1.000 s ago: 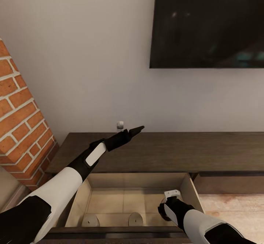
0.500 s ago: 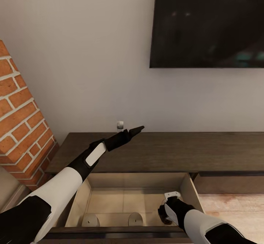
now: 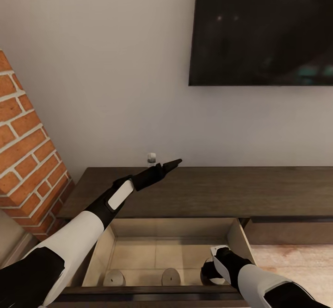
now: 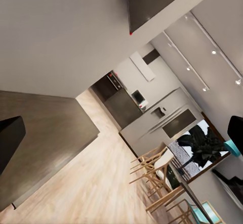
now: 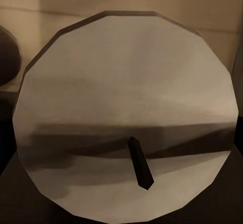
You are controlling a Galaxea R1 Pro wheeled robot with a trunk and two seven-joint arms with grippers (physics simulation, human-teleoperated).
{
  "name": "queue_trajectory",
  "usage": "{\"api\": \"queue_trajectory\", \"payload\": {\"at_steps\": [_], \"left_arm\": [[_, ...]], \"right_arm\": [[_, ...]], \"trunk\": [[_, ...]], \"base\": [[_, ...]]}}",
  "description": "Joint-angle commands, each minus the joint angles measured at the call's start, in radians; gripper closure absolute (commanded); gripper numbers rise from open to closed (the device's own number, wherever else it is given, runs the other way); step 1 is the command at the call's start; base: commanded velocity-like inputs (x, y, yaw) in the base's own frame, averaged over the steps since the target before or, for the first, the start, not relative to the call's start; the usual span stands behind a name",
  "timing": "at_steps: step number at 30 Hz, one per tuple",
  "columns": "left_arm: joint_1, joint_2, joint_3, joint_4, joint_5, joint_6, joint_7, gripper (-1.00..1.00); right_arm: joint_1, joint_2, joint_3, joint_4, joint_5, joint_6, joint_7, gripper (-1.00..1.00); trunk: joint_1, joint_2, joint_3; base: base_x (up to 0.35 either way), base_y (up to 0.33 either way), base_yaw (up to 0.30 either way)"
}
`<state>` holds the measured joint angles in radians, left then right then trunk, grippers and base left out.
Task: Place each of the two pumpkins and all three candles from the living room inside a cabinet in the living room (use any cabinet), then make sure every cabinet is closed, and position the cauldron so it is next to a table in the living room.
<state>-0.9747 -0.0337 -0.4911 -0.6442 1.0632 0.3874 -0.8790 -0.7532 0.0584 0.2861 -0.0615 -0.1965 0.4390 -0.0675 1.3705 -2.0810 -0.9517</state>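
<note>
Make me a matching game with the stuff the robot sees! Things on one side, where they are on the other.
Things:
1. TV
2. two candles
3. brick wall
4. left gripper

Places:
A. above the cabinet top
B. inside the open drawer
C. on the grey wall
D. at the left of the cabinet

Pairs: 1-C, 2-B, 3-D, 4-A
</note>
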Motion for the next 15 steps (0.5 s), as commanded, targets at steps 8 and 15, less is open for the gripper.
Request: {"api": "queue_trajectory", "payload": {"at_steps": [8,15], "left_arm": [[0.000,0.000,0.000,0.001,0.001,0.000,0.000,-1.00],[0.000,0.000,-0.001,0.000,0.001,0.000,0.000,-1.00]], "right_arm": [[0.000,0.002,-0.001,0.000,0.000,-0.006,-0.015,1.00],[0.000,0.005,0.000,-0.003,0.006,-0.006,-0.012,1.00]], "trunk": [[0.000,0.000,0.000],[0.000,0.000,-0.001]], "base": [[0.000,0.000,0.000],[0.000,0.000,0.000]]}}
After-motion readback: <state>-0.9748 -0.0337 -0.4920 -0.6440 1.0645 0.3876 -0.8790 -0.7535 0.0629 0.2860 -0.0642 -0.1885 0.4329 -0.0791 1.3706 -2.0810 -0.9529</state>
